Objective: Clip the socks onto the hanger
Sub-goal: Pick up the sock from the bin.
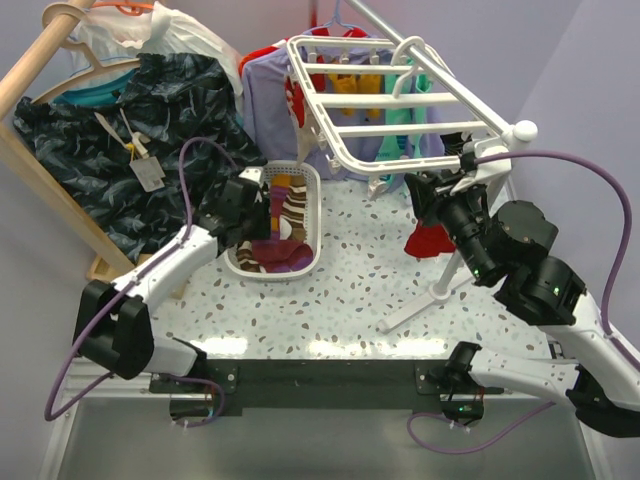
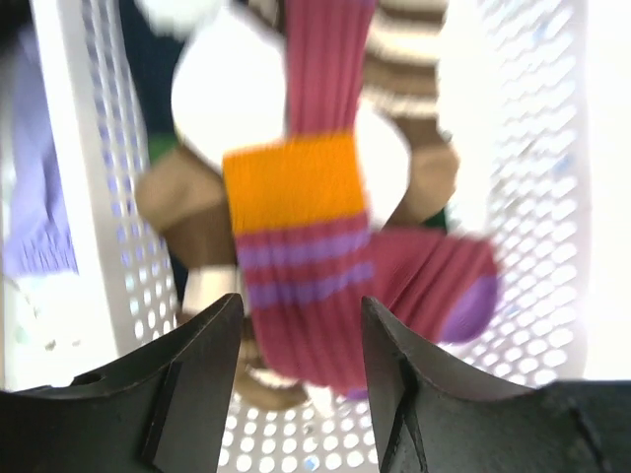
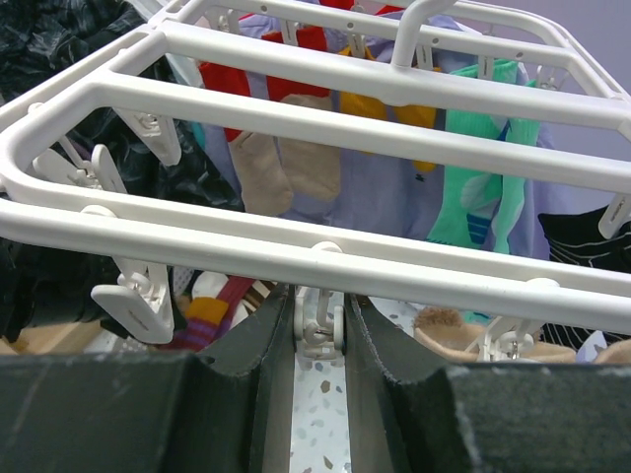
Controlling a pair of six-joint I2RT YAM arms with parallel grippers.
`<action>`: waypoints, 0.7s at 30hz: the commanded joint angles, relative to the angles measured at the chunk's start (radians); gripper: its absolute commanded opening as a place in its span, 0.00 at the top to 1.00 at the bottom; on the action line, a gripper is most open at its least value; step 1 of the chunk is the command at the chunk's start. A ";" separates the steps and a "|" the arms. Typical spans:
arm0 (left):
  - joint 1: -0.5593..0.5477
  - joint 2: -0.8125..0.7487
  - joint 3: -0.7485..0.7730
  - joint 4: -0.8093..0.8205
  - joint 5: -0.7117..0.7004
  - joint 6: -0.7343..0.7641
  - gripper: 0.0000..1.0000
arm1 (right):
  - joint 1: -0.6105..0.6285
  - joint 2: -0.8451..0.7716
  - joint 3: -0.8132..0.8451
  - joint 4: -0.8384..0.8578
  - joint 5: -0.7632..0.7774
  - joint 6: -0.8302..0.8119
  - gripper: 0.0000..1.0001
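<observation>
The maroon sock (image 2: 306, 246), with an orange band and purple stripes, lies in the white slotted basket (image 2: 532, 246) on top of a brown sock with cream stripes (image 2: 409, 39). My left gripper (image 2: 301, 301) hovers just above it, open, nothing between its fingers. In the top view the left gripper (image 1: 262, 205) sits over the basket (image 1: 316, 210). The white grid hanger (image 1: 400, 100) hangs at the back right. My right gripper (image 3: 320, 301) is shut on a white clip (image 3: 319, 335) under the hanger's near bar (image 3: 345, 261). A red cloth (image 1: 430, 240) hangs below the right gripper (image 1: 432, 190).
A wooden rail (image 1: 40, 60) with a dark patterned shirt (image 1: 130, 130) stands at the left, and a lavender shirt (image 1: 265, 90) hangs behind the basket. Green (image 3: 483, 197) and beige (image 3: 296, 168) socks hang from the hanger's far clips. A white stand leg (image 1: 430, 295) crosses the table.
</observation>
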 commanded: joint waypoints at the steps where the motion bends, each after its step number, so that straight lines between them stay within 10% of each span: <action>1: 0.003 0.055 0.108 -0.009 -0.008 0.030 0.45 | 0.004 -0.003 0.002 0.013 -0.007 0.002 0.92; 12: 0.024 0.249 0.147 0.067 -0.046 0.006 0.60 | 0.004 0.002 -0.006 0.010 -0.009 0.002 0.92; 21: 0.023 0.163 0.110 0.083 -0.080 0.012 0.98 | 0.004 0.005 -0.022 0.008 -0.010 0.008 0.92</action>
